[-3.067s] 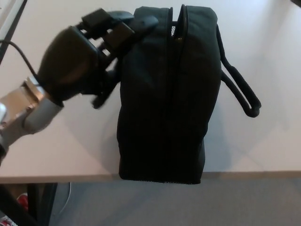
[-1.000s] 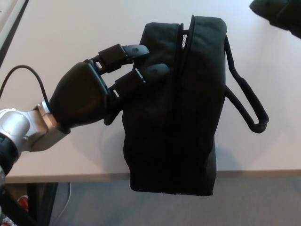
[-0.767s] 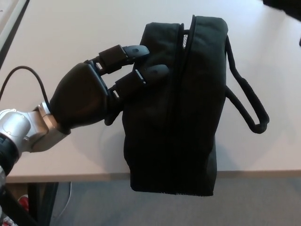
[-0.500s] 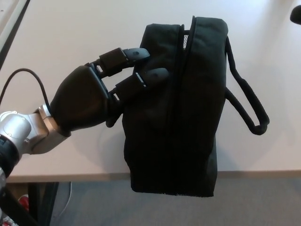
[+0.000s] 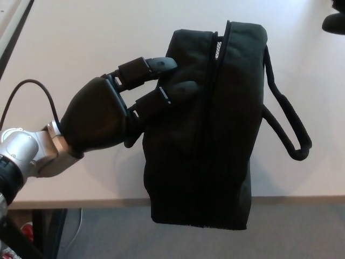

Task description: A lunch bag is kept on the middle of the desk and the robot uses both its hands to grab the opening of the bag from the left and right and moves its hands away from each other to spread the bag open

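Your pale desk (image 5: 81,38) carries the black lunch bag (image 5: 207,124); your left hand (image 5: 116,105) presses two extended fingers (image 5: 161,65) against its left side, gripping nothing; your right hand (image 5: 335,21), at the bag's upper right, is barely visible, so I cannot tell its state.

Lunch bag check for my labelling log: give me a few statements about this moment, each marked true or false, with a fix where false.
1. The lunch bag overhangs the near edge of the desk. True.
2. The left robot hand has its fingers on the bag's left side. True.
3. The right robot hand grips the bag's right side. False: it shows only at the top right corner, clear of the bag.
4. The bag's carry strap lies on its left. False: it loops out to the right.
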Tool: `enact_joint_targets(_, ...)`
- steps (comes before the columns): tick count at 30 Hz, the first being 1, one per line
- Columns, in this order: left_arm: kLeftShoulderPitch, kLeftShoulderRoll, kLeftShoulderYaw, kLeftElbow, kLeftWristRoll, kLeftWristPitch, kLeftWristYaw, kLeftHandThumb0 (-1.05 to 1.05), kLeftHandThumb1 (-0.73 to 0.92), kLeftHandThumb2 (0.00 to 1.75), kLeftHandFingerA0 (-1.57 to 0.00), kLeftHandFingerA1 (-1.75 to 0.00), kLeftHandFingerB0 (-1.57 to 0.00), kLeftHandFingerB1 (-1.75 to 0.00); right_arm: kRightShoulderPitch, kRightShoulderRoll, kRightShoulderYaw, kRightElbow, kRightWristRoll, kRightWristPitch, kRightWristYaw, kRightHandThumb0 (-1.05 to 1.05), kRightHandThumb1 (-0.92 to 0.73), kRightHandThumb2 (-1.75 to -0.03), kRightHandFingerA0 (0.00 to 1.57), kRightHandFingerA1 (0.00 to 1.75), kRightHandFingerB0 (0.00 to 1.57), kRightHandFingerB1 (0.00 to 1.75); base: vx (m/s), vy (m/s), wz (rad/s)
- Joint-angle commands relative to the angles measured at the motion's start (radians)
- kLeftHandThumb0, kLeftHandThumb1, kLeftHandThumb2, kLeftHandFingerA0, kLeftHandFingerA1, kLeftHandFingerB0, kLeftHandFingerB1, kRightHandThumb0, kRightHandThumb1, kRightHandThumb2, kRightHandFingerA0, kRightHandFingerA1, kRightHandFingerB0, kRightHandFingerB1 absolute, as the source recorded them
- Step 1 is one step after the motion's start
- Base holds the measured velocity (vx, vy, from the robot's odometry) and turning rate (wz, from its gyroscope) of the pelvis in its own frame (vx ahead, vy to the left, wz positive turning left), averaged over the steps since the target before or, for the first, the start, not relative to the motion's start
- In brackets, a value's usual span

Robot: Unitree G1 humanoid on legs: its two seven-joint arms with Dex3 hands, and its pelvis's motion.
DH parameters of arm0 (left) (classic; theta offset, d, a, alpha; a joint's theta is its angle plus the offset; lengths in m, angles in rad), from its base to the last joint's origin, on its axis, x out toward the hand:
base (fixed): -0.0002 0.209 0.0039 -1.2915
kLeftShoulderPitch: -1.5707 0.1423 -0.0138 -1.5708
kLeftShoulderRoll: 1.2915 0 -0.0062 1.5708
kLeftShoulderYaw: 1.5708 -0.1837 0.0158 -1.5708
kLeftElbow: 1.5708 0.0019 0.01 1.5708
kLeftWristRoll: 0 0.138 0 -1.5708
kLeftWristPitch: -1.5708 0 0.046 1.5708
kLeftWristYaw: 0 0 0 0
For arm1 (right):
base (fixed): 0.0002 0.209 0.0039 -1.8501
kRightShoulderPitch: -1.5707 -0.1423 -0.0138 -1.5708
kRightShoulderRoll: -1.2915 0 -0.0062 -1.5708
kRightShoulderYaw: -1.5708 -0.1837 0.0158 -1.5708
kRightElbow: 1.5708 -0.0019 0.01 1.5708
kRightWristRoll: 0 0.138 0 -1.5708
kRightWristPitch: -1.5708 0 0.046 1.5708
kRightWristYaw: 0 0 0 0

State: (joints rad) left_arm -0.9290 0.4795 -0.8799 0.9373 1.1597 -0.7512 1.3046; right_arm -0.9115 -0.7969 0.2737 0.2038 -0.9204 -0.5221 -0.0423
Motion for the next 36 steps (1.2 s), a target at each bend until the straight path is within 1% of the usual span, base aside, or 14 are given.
enact_joint_targets(1,0.021,0.017,-0.004,-0.010,0.028,0.014,-0.009,-0.09,0.56,0.62,-0.36,-0.36,-0.06,-0.35,0.043,-0.014,0.018,-0.029,-0.040,-0.010,0.005,-0.53,-0.43,-0.71,0.29,0.42,0.14,0.37,0.00,0.000,0.00)
enact_joint_targets(3,0.021,0.014,-0.006,-0.005,0.029,0.006,0.001,-0.07,0.38,0.90,-0.22,-0.53,-0.03,-0.49,0.068,-0.027,0.024,-0.054,-0.056,-0.005,0.025,-0.49,-0.42,-0.67,0.28,0.41,0.12,0.36,0.00,0.000,0.00)
enact_joint_targets(9,0.023,0.012,-0.007,-0.002,0.033,0.016,-0.006,-0.08,0.38,0.90,-0.21,-0.52,-0.01,-0.48,0.096,-0.027,0.013,-0.089,-0.041,0.000,0.040,-0.35,-0.52,-0.57,0.33,0.33,0.13,0.27,0.00,0.000,0.00)
enact_joint_targets(10,0.024,0.009,-0.006,0.000,0.032,0.017,-0.005,-0.11,0.57,0.62,-0.34,-0.37,-0.06,-0.30,0.115,-0.033,-0.003,-0.128,-0.017,-0.005,0.050,-0.37,-0.54,-0.57,0.32,0.32,0.16,0.28,0.00,0.000,0.00)
enact_joint_targets(19,0.025,0.015,-0.009,0.013,0.041,0.034,0.007,-0.10,0.55,0.59,-0.34,-0.35,-0.07,-0.35,0.230,-0.039,-0.052,-0.281,0.034,-0.028,0.085,-0.49,-0.43,-0.68,0.29,0.41,0.12,0.36,0.00,0.000,0.00)
enact_joint_targets(20,0.024,0.018,-0.008,0.015,0.038,0.030,0.007,-0.09,0.56,0.59,-0.36,-0.36,-0.07,-0.34,0.244,-0.035,-0.050,-0.289,0.029,-0.036,0.077,-0.46,-0.42,-0.67,0.31,0.42,0.13,0.36,0.00,0.000,0.00)
enact_joint_targets(21,0.022,0.016,-0.007,0.018,0.037,0.026,0.008,-0.07,0.38,0.89,-0.22,-0.52,0.00,-0.48,0.251,-0.034,-0.052,-0.294,0.028,-0.038,0.075,-0.46,-0.42,-0.68,0.31,0.42,0.13,0.36,0.00,0.000,0.00)
enact_joint_targets(24,0.017,0.011,-0.008,0.024,0.035,0.017,0.017,-0.06,0.37,0.90,-0.22,-0.53,-0.02,-0.48,0.256,-0.026,-0.053,-0.300,0.020,-0.042,0.075,-0.49,-0.42,-0.68,0.32,0.42,0.12,0.36,0.00,0.000,0.00)
enact_joint_targets(26,0.016,0.010,-0.008,0.026,0.037,0.017,0.021,-0.07,0.56,0.63,-0.35,-0.36,-0.10,-0.34,0.250,-0.022,-0.051,-0.303,0.019,-0.045,0.080,-0.50,-0.42,-0.68,0.31,0.42,0.11,0.36,0.00,0.000,0.00)
enact_joint_targets(30,0.015,0.004,-0.015,0.022,0.042,0.018,0.012,-0.08,0.39,0.91,-0.25,-0.54,-0.06,-0.49,0.234,0.001,-0.044,-0.301,0.009,-0.058,0.059,-0.52,-0.42,-0.68,0.29,0.41,0.11,0.35,0.00,0.000,0.00)
enact_joint_targets(31,0.015,0.003,-0.016,0.022,0.043,0.017,0.013,-0.10,0.57,0.63,-0.38,-0.38,-0.12,-0.35,0.233,0.006,-0.042,-0.301,0.006,-0.058,0.060,-0.51,-0.42,-0.68,0.28,0.42,0.10,0.36,0.00,0.000,0.00)
enact_joint_targets(34,0.018,-0.001,-0.020,0.020,0.044,0.010,0.027,-0.11,0.57,0.62,-0.41,-0.40,-0.14,-0.36,0.224,0.030,-0.031,-0.294,-0.004,-0.056,0.061,-0.50,-0.42,-0.68,0.30,0.42,0.12,0.36,0.00,0.000,0.00)
enact_joint_targets(35,0.020,-0.003,-0.022,0.017,0.046,0.012,0.028,-0.08,0.38,0.91,-0.27,-0.55,-0.05,-0.49,0.222,0.038,-0.027,-0.282,-0.009,-0.055,0.054,-0.50,-0.42,-0.68,0.30,0.42,0.12,0.36,0.00,0.000,0.00)
enact_joint_targets(36,0.021,-0.004,-0.023,0.016,0.047,0.014,0.028,-0.08,0.38,0.91,-0.27,-0.55,-0.05,-0.49,0.222,0.042,-0.026,-0.277,-0.012,-0.055,0.050,-0.50,-0.42,-0.68,0.30,0.42,0.12,0.36,0.00,0.000,0.00)
